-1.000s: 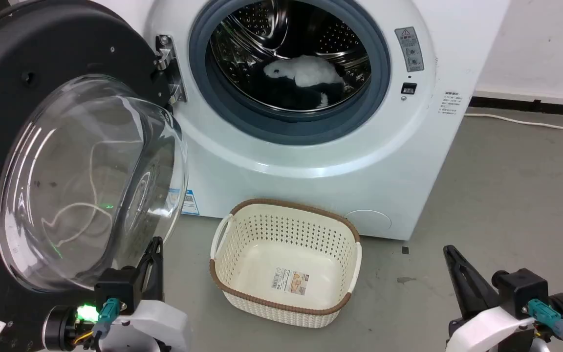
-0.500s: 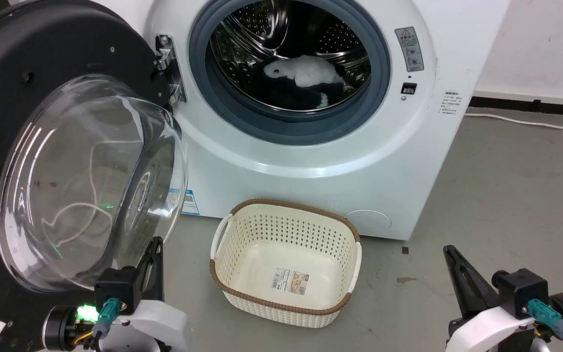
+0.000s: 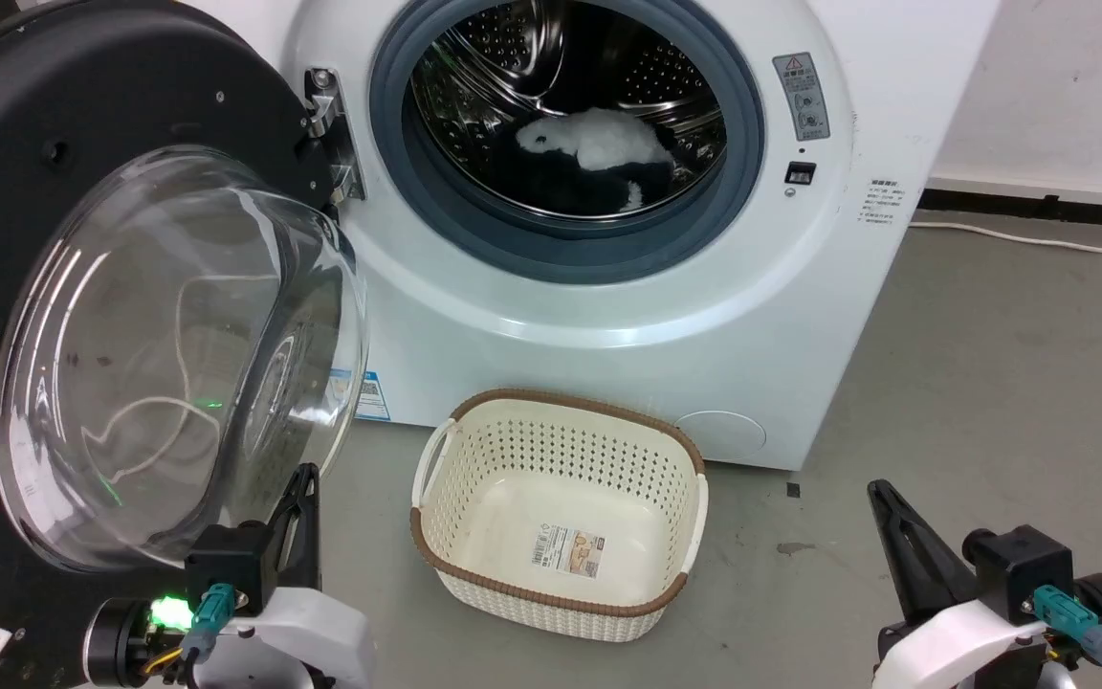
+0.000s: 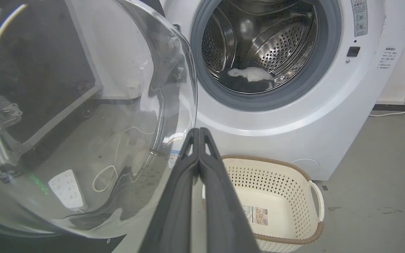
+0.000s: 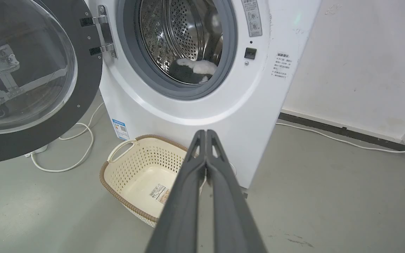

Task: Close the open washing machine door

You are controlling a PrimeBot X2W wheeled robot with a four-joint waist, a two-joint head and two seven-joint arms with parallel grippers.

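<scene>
The washing machine door point(image 3: 73, 172) stands swung wide open to the left of the white front-loader point(image 3: 666, 316), its black rim and bulging glass bowl point(image 3: 178, 354) facing me. It also appears in the left wrist view as the glass bowl point(image 4: 83, 116) and in the right wrist view as the door point(image 5: 33, 84). My left gripper point(image 3: 304, 478) is shut, just below and right of the bowl's lower edge, holding nothing; its fingertips point(image 4: 199, 131) meet. My right gripper point(image 3: 881, 493) is shut too, low over the floor at the right, far from the door, its fingertips point(image 5: 206, 133) closed together.
White and dark laundry point(image 3: 599, 153) lies in the steel drum behind the grey rubber ring point(image 3: 742, 182). A cream perforated basket point(image 3: 675, 565) with a brown rim sits on the grey floor before the machine. A white cable point(image 5: 79, 137) loops on the floor under the door.
</scene>
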